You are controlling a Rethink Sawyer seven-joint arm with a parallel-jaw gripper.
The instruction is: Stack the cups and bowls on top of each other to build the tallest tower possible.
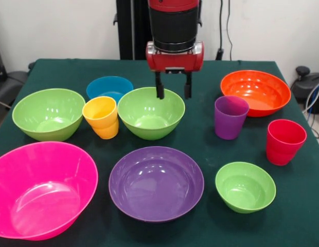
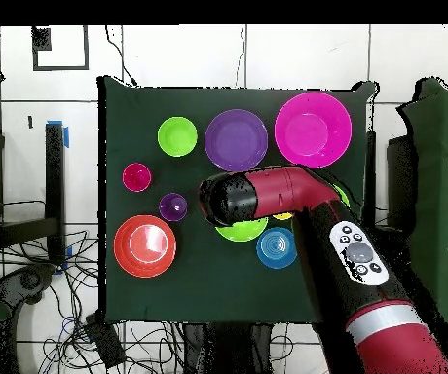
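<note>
Table: we see a dark green cloth [image 1: 211,67] over the whole top, everything standing on it separately.
Room: we have a white wall behind in the front view; from overhead, pale floor tiles and loose cables around the table.
Cups: we count three, all upright. Yellow cup [image 1: 101,117] sits between two green bowls, purple cup [image 1: 230,117] is just in front of the orange bowl, red cup [image 1: 285,141] is at the right.
Bowls: we count seven. Three green [image 1: 48,113] [image 1: 151,112] [image 1: 245,186], one blue [image 1: 109,87], one purple [image 1: 156,182], one orange [image 1: 255,91], one pink [image 1: 41,188].
Tower: nothing stacked yet.
Gripper [image 1: 173,91]: we see it hanging over the near right side of the middle green bowl, fingers apart, holding nothing.
</note>
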